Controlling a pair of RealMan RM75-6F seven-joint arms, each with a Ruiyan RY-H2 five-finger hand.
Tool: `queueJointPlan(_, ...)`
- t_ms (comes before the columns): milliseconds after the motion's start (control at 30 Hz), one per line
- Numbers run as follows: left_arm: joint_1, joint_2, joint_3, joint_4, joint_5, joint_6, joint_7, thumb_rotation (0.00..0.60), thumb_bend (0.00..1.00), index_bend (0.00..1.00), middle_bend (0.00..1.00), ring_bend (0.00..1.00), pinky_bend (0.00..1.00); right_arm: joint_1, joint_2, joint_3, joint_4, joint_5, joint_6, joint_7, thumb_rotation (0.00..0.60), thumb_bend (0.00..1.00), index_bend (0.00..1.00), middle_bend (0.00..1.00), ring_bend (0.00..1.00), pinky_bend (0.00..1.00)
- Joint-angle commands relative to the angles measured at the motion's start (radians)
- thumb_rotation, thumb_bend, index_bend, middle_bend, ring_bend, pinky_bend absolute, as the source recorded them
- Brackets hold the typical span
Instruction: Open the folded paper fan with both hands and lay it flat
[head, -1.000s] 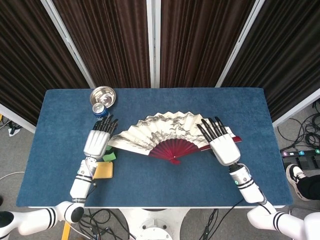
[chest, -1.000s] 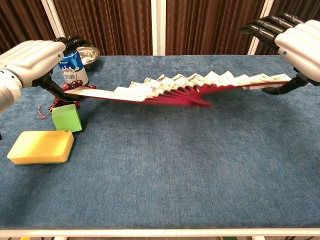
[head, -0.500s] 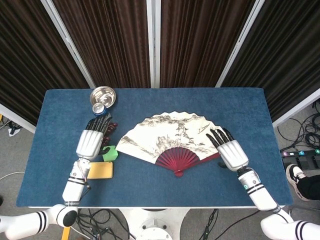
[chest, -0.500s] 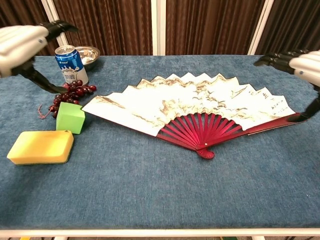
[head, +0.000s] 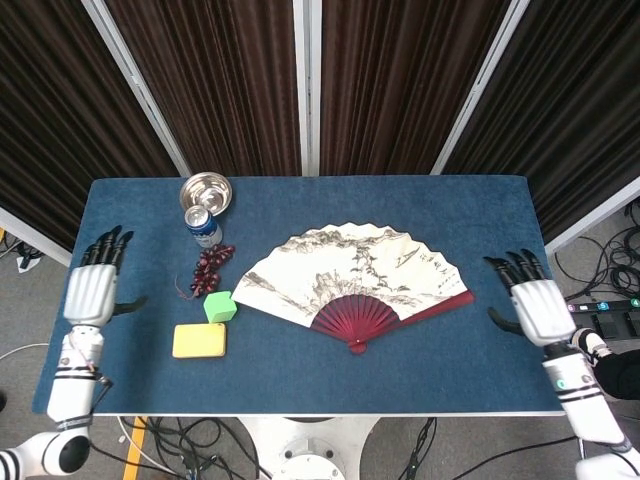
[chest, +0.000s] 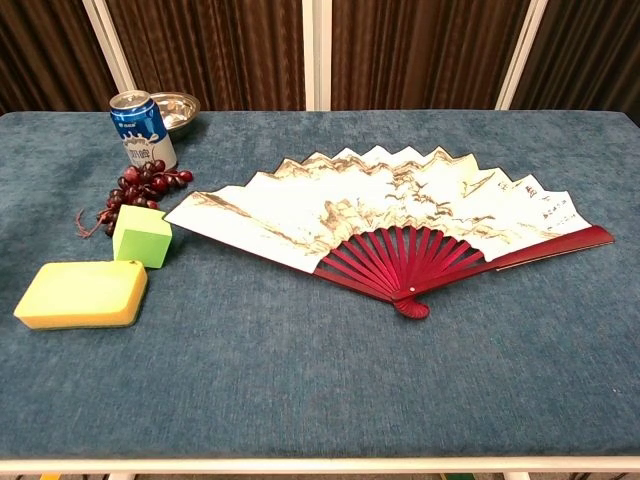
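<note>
The paper fan (head: 350, 277) lies spread wide and flat on the blue table (head: 400, 205), its ink-painted leaf toward the back and its red ribs meeting at a pivot near the front; the chest view shows the fan (chest: 400, 215) the same way. My left hand (head: 93, 288) hovers at the table's left edge, fingers spread, holding nothing. Over at the right edge is my right hand (head: 533, 302), fingers likewise apart and empty. Both are well away from the fan. Neither hand appears in the chest view.
Left of the fan sit a green cube (head: 219, 306), a yellow sponge (head: 199, 340), a bunch of dark grapes (head: 207, 268), a blue can (head: 203, 226) and a steel bowl (head: 206, 190). Dark curtains hang behind the table.
Both hands let go of the fan and drew outward to the table's side edges, leaving the chest view. The fan dropped from tilted and raised to lying flat, fully spread.
</note>
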Motion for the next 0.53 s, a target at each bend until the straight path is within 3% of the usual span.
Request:
queueJointPlan(33,0.067,0.052,0.031,0.001,-0.002,0.038,-0.056,0.6,0.13,0.12,0.11,0.04,0.15,-0.07,0.034,-0.015,0.016,0.009,0.065,0.018,0.6,0.2,0.09,0.14,0.01,0.0)
queueJointPlan(367,0.205,0.097,0.144,-0.036,0.107,0.152,-0.071,0.6,0.13,0.14,0.11,0.04,0.14,-0.185,0.047,-0.045,0.01,0.006,0.148,0.103,0.6,0.19,0.04,0.12,0.0,0.0)
queueJointPlan(533,0.249,0.093,0.168,-0.08,0.142,0.209,-0.01,0.6,0.13,0.14,0.11,0.04,0.14,-0.208,0.039,-0.053,0.005,-0.012,0.155,0.148,0.6,0.19,0.04,0.12,0.0,0.0)
